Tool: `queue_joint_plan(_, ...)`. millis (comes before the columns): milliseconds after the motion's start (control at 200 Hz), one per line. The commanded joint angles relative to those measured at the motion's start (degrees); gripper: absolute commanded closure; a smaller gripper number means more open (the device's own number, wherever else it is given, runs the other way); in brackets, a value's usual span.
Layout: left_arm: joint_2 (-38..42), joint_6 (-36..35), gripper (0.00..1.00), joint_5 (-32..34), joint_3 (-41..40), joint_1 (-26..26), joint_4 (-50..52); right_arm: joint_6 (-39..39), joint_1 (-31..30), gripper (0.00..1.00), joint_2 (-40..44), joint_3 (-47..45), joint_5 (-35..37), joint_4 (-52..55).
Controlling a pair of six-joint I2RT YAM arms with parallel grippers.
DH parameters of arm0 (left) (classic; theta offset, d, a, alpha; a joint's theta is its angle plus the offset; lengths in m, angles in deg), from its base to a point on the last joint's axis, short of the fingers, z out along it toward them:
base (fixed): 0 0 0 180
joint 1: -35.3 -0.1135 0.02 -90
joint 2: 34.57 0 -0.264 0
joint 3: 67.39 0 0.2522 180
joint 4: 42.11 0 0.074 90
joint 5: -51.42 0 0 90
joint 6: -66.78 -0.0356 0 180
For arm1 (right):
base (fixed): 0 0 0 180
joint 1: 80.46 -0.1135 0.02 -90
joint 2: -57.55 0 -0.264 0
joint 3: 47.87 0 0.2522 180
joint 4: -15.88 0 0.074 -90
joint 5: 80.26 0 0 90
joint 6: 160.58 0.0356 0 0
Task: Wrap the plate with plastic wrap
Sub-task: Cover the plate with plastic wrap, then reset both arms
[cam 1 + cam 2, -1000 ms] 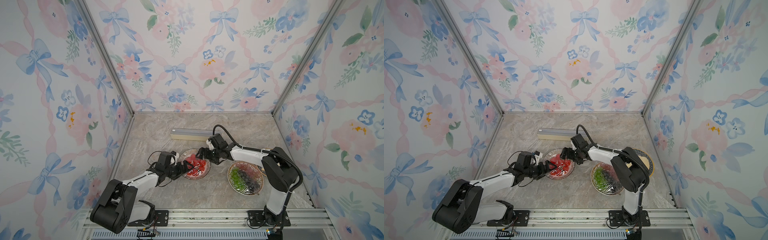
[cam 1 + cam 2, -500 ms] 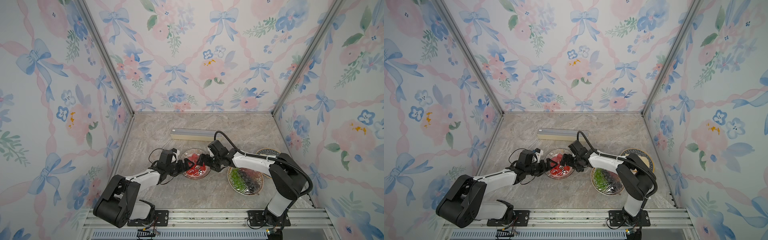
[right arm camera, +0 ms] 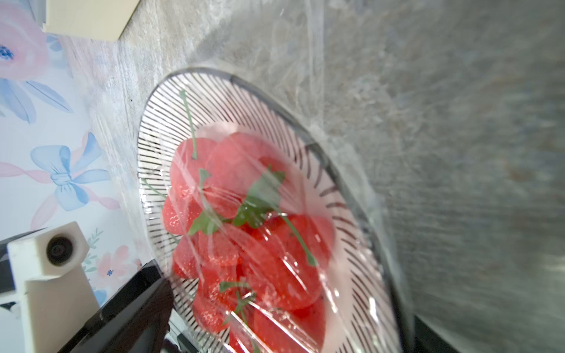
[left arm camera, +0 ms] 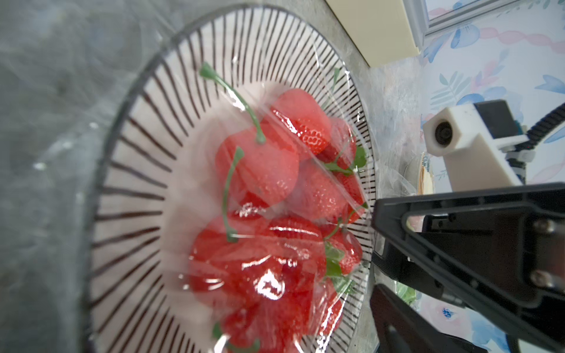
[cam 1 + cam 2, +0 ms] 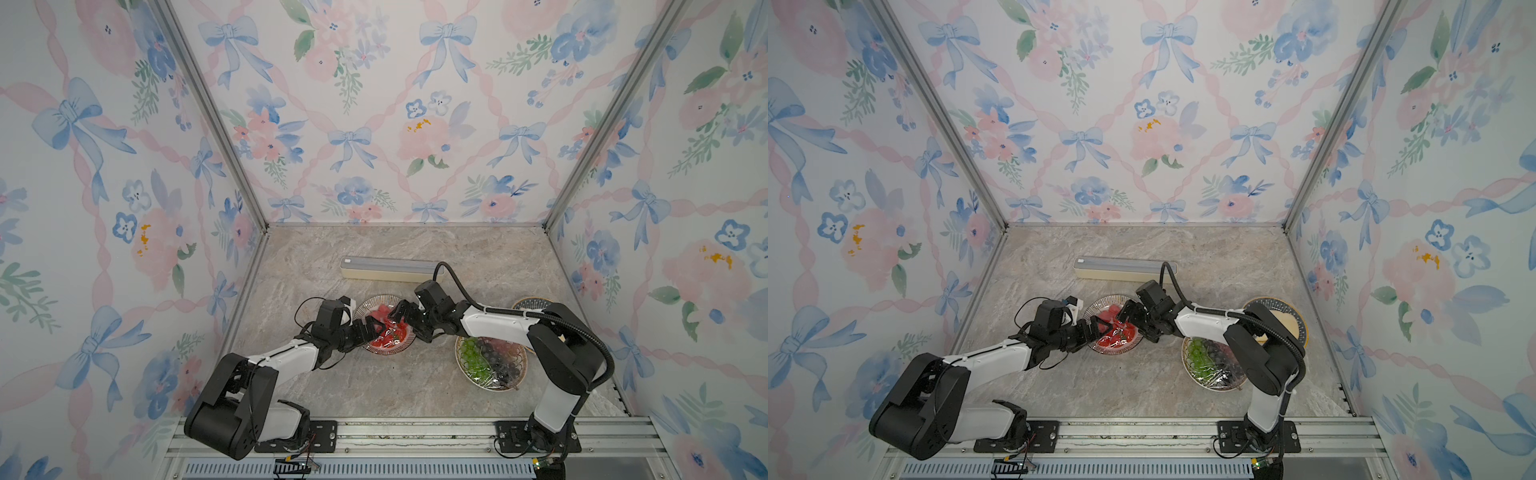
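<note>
Gaping empty, left end effector (image 5: pixel 371 329) and right end effector (image 5: pixel 402 318) flank plate (image 5: pixel 379 299); wrap box (image 5: pixel 388 269) lies crosswise.

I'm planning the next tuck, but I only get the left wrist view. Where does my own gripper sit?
Observer: In both top views the left gripper is open, at the strawberry plate's rim on the left arm's side.
Operator: Any other plates nearby?
Observer: A plate of grapes, glossy as if already under film, lies near the right arm.
Operator: And the wrap box?
Observer: The whole box lies behind the strawberry plate, apart from it.
</note>
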Motion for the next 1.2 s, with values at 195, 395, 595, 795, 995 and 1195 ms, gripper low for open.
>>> queue_joint_plan(195,16.6,-10.96,0.02,9.95,-0.42,-7.24,6.89,-9.38,2.78,0.03,13.46,-0.93,8.9,14.04)
queue_joint_plan(395,20.55,-21.03,0.02,27.94,4.9,-8.06,7.74,-29.81,7.64,0.03,23.84,0.98,19.03,23.27)
queue_joint_plan(595,16.55,-25.44,0.02,47.73,6.13,-8.72,-5.06,-42.77,23.85,0.03,35.39,-9.41,17.02,12.83)
queue_joint_plan(795,7.7,-31.84,0.02,55.7,2.1,-8.81,-21.47,-56.99,34.72,0.03,39.36,-22.11,23.88,-1.44)
queue_joint_plan(995,2.22,-39.24,0.02,52.91,-3.17,-9.02,-33.83,-62.38,40.07,0.03,38.0,-29.77,24.21,-15.69)
queue_joint_plan(1195,-4.38,-43.45,0.02,42.35,-5.12,-10.6,-44.55,-64.85,41.38,0.03,27.54,-35.55,20.88,-37.3)
